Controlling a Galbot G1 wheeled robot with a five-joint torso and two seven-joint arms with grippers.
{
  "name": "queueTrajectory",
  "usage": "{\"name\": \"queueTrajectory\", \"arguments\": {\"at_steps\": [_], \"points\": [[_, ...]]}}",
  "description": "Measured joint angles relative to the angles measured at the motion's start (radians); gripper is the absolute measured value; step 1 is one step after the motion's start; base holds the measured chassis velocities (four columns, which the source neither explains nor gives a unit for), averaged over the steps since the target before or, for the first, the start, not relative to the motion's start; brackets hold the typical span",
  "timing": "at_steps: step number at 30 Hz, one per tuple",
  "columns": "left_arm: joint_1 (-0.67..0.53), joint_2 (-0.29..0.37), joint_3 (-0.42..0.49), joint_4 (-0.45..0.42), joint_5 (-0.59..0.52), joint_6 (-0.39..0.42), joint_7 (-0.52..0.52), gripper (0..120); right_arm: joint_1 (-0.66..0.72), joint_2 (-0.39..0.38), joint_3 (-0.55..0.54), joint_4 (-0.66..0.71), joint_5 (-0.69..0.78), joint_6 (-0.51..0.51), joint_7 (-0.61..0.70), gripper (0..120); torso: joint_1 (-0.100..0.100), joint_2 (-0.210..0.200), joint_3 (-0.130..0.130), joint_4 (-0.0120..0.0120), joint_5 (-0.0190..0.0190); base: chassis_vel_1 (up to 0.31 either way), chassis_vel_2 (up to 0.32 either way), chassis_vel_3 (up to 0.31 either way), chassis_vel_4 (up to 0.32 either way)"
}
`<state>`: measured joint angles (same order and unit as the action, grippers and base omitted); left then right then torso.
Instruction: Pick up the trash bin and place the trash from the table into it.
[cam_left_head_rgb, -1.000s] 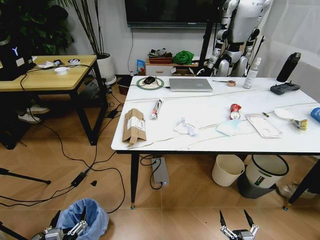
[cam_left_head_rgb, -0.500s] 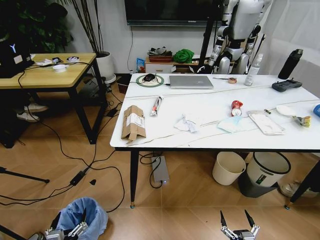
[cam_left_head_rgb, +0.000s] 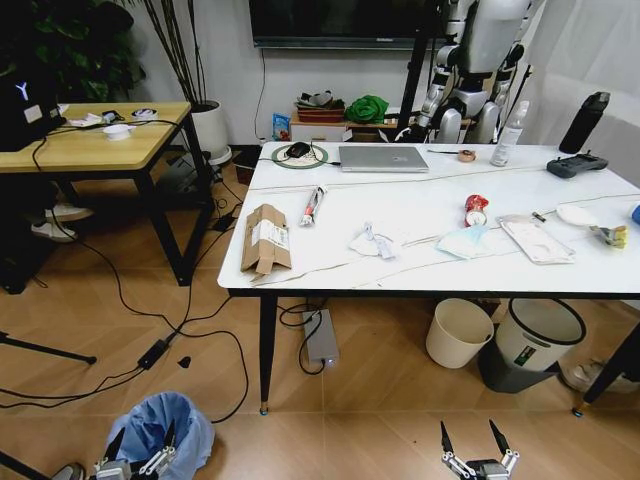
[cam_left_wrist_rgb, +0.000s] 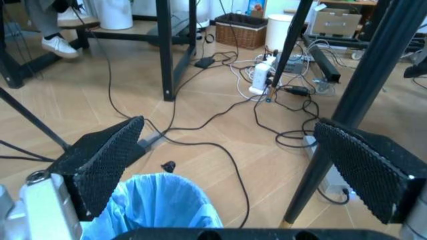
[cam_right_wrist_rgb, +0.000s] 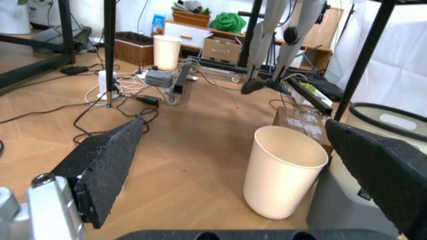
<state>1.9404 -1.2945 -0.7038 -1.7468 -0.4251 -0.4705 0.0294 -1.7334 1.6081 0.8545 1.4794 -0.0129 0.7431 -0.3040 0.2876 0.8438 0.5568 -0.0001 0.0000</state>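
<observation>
Left gripper (cam_left_head_rgb: 140, 463) spread wide, poised over trash bin (cam_left_head_rgb: 160, 430) on the floor, not gripping. Trash on table (cam_left_head_rgb: 420, 205): cardboard box (cam_left_head_rgb: 264, 241), tissue (cam_left_head_rgb: 371, 243), mask (cam_left_head_rgb: 466, 241). Right gripper (cam_left_head_rgb: 476, 455) spread, empty, low. Bin not yet lifted; all litter remains.

Lt-blue bin (cam_left_head_rgb: 160, 432), veined wht table (cam_left_head_rgb: 420, 215)

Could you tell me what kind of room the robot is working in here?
Probably an office or robotics lab: a marble-look table carries a laptop, a humanoid robot stands by the back wall, and cables trail over the wood floor.
</observation>
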Motion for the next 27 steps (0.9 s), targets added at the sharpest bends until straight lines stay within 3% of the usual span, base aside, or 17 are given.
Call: {"name": "queueTrajectory", "arguments": {"at_steps": [18,27], "points": [[-0.003,0.003,-0.001,0.005,-0.009,0.002,0.005,100,0.001,0.000,-0.002,-0.003,-0.006,0.006,-0.001,100,-0.032,-0.074,-0.042,0.0000,0.0000,0.000,0.000,0.000,0.000],[-0.017,0.011,-0.020,0.053,-0.019,0.009,0.004,100,0.007,0.000,-0.003,-0.012,-0.008,0.008,-0.001,100,-0.050,-0.119,-0.069,0.0000,0.0000,0.000,0.000,0.000,0.000]]}}
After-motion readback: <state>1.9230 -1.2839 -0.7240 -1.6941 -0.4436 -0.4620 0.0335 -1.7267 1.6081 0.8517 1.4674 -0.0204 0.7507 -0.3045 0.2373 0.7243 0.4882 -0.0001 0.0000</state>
